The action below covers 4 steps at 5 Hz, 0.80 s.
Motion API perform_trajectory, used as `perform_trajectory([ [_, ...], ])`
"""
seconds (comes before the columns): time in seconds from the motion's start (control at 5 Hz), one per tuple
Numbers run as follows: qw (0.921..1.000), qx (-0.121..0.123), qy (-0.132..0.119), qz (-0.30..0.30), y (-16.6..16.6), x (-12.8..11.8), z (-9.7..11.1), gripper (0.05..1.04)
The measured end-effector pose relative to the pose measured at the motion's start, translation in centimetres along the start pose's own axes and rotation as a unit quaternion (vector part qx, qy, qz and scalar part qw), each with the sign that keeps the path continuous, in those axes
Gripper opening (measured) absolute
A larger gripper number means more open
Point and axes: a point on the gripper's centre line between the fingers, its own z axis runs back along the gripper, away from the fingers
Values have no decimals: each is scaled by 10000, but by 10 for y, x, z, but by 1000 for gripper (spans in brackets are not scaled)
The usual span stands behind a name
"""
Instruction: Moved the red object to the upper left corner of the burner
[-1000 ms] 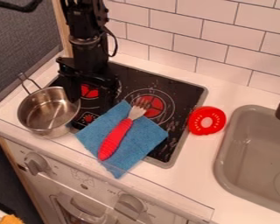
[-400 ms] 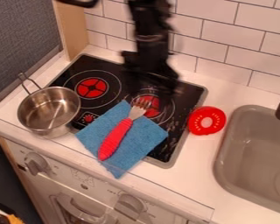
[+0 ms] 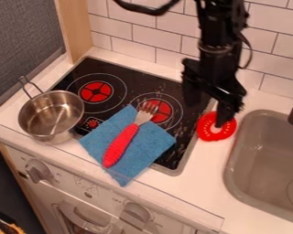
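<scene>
The black two-finger gripper (image 3: 208, 114) hangs wide open, empty, over the flat red ring (image 3: 206, 134). The ring lies on the white counter (image 3: 204, 173), just beside the black rectangular stovetop (image 3: 91, 67).

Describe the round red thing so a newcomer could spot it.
Start at the sink. Left of it, at the stove's edge, is the round red thing. It has a pale centre, unlike the fork's long red handle.

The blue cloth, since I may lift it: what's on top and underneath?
On the cloth lies a red-handled fork. The cloth overlaps the cooktop and counter; whatever lies beneath is covered.
</scene>
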Motion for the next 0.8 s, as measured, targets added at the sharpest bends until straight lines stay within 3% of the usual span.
perform_trajectory([
  [0.2,10000,28,48,-28,1,7,-14,1001],
  [0.4,9996,137,253,-18,7,9,-31,1001],
  [0.6,9986,192,501,-46,11,6,-45,940],
  [0.8,9984,217,523,-84,11,5,-45,668],
])
